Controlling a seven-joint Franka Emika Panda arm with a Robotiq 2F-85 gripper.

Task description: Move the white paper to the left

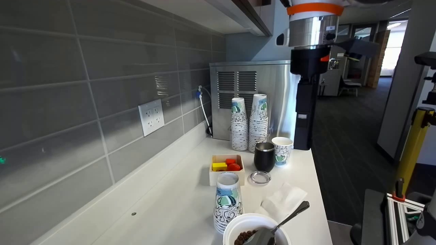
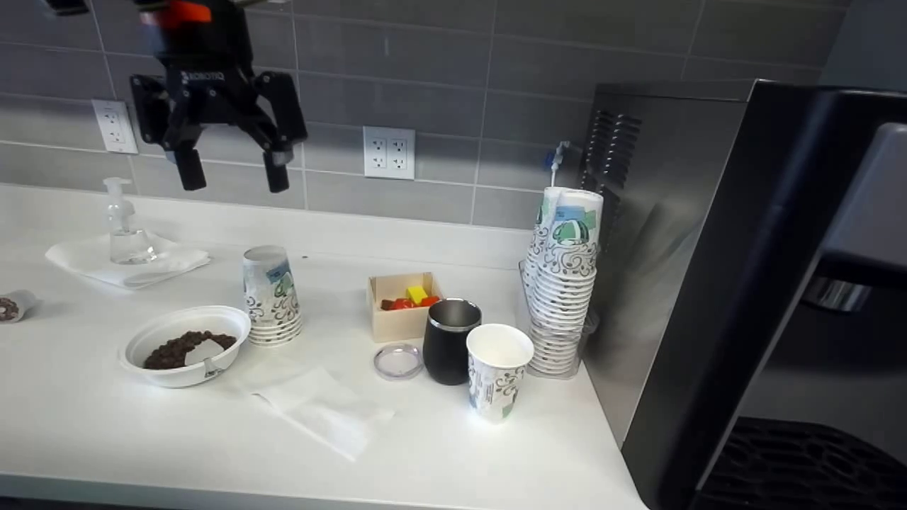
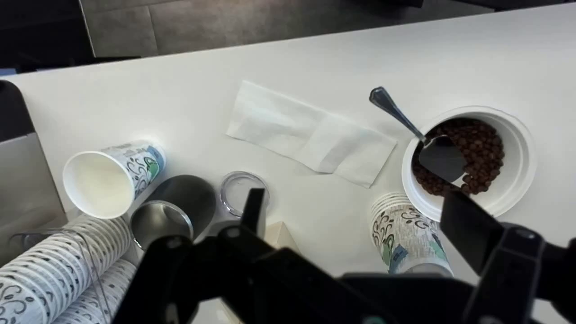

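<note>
The white paper (image 3: pixel 288 121) is a thin, creased sheet lying flat on the white counter in the wrist view. It lies between the spoon bowl and the clear lid. It also shows in both exterior views (image 1: pixel 284 201) (image 2: pixel 329 412). My gripper (image 2: pixel 234 177) is open and empty, raised well above the counter with its fingers pointing down. In the wrist view its fingers (image 3: pixel 355 202) are spread wide, with the paper beyond them. In an exterior view the gripper (image 1: pixel 302 144) is seen side-on, so its opening does not show there.
A white bowl (image 2: pixel 134 358) with brown pieces and a spoon stands beside the paper, near a short cup stack (image 2: pixel 273 301). A lid (image 2: pixel 398 361), black tumbler (image 2: pixel 446 354), paper cup (image 2: pixel 492 382), wooden box (image 2: pixel 400 326) and tall cup stacks (image 2: pixel 563 297) stand opposite. A cabinet (image 1: pixel 218 13) overhangs.
</note>
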